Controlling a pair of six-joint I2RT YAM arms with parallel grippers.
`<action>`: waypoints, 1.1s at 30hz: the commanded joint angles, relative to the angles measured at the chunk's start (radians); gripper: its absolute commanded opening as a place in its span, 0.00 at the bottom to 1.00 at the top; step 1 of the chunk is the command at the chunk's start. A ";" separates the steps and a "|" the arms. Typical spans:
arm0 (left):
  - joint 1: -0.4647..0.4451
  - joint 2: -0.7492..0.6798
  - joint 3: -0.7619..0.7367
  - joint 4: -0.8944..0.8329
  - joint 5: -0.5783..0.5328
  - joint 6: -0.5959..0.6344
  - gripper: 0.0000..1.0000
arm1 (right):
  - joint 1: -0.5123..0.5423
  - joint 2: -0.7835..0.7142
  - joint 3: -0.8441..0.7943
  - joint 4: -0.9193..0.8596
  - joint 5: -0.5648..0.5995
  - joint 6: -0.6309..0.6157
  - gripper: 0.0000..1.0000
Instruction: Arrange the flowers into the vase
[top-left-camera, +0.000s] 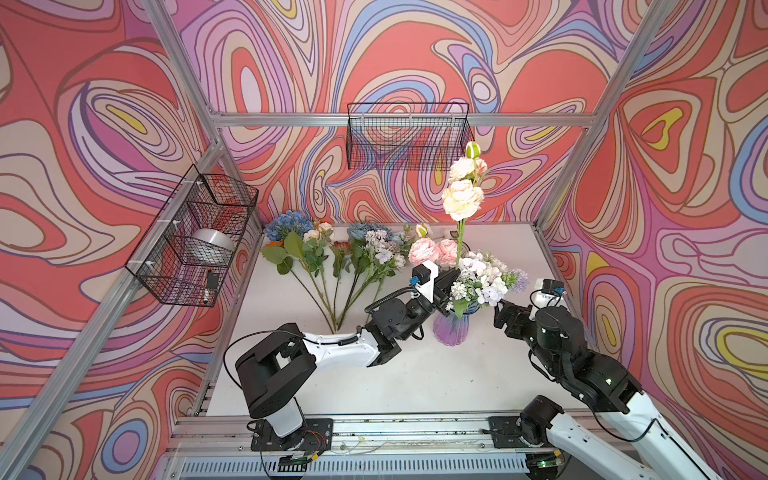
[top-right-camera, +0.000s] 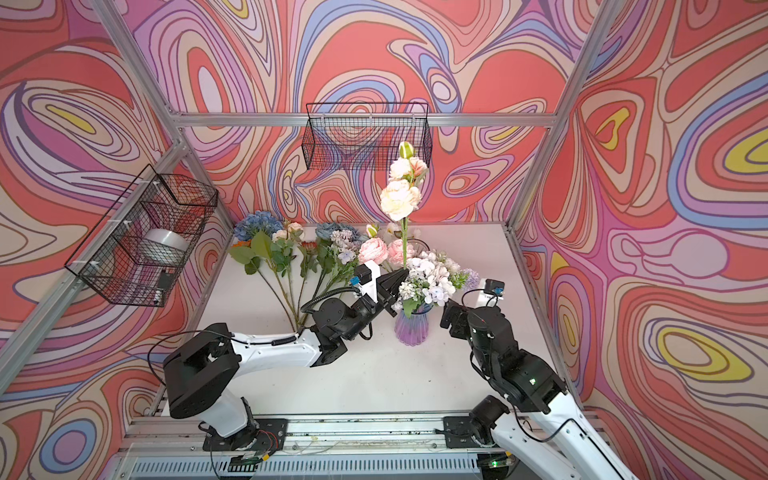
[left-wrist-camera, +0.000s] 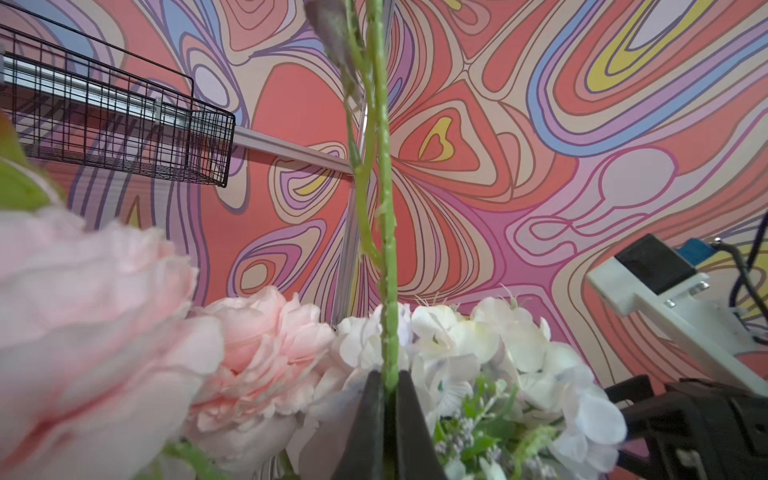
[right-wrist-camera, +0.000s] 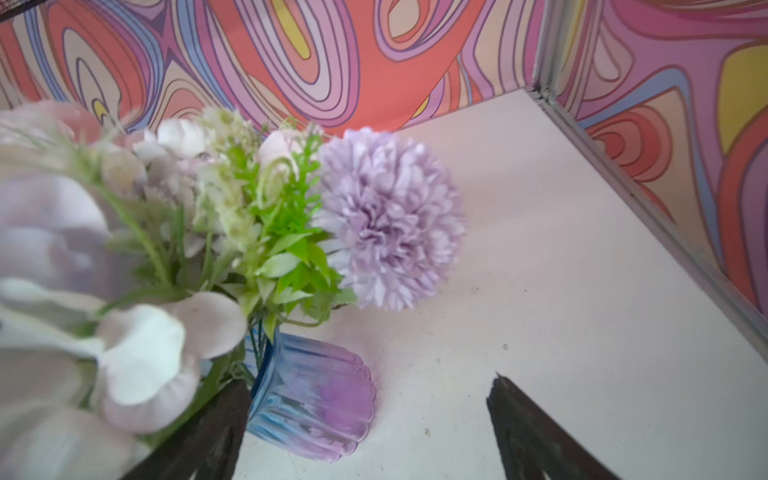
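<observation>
A: Left gripper (left-wrist-camera: 390, 388), jaws pinching the cream rose stem (left-wrist-camera: 384, 208), upright above the vase (top-left-camera: 451, 328); stem foot hidden by bouquet (top-left-camera: 482, 278). Advise: lower it straight, release late.
B: Right gripper (right-wrist-camera: 365, 386) at vase's three o'clock, jaws spread, empty. Only a top view shows the loose flowers (top-left-camera: 328, 253), table (top-left-camera: 436, 386), ten o'clock.

Nothing I can read anywhere here. The vase (top-left-camera: 451, 328) shows no legible mark. The walls (top-left-camera: 415, 50) carry only coloured swirls. The small dark object (top-left-camera: 212, 281) in the left wire basket (top-left-camera: 174, 286) is too small for me to make out any label.
</observation>
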 joint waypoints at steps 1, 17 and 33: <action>-0.012 -0.031 -0.045 0.031 -0.061 0.024 0.00 | 0.003 0.014 -0.022 0.056 -0.139 -0.040 0.91; -0.017 -0.096 -0.058 -0.145 -0.066 -0.007 0.13 | 0.004 -0.018 -0.163 0.347 -0.381 -0.196 0.89; -0.017 -0.157 -0.048 -0.239 -0.080 0.032 0.56 | 0.004 0.034 -0.225 0.556 -0.227 -0.263 0.88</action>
